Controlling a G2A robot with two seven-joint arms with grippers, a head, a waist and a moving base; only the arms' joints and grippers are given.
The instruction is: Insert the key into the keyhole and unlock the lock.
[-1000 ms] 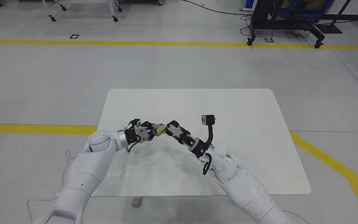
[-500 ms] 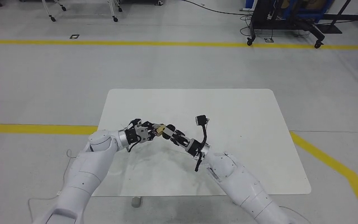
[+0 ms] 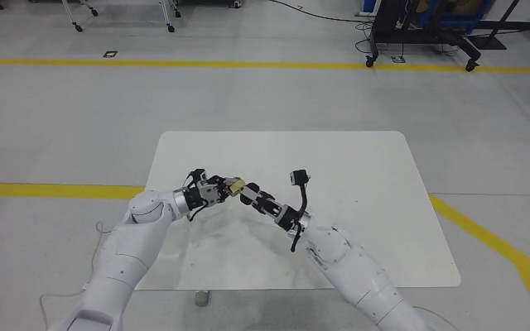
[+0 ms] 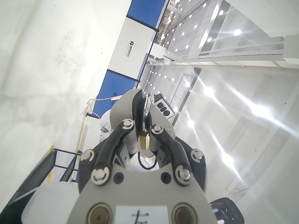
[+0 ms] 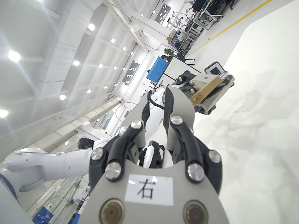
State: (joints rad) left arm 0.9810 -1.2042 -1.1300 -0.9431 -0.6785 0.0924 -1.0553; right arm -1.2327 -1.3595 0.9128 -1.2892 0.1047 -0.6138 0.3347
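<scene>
Lock: brass padlock, one item, held clear of the counter. Holder: left jaws, clenched on the silver shackle from both sides. Orientation: silver shackle at the end turned away from the right jaws, plain brass end turned toward them. Position: between the two sets of jaws, with the right jaws just beside that brass end; touching or slightly apart cannot be told. Key: hidden or too small to make out; judged to sit at the tip of the right jaws, unconfirmed. Right jaws, grip: nearly shut, a small gap between them. Keyhole: not made out, presumed on the brass end facing the right jaws. Condition of lock: shackle looks seated in the body, so judged locked. Progress, done: lock picked up and steadied, the two sets of jaws brought together end to end. Progress, uncertain: whether the key has entered the keyhole. Progress, outstanding: full seating of the key, the turn, release of the shackle. Overall: judged about midway, at the insertion step.
</scene>
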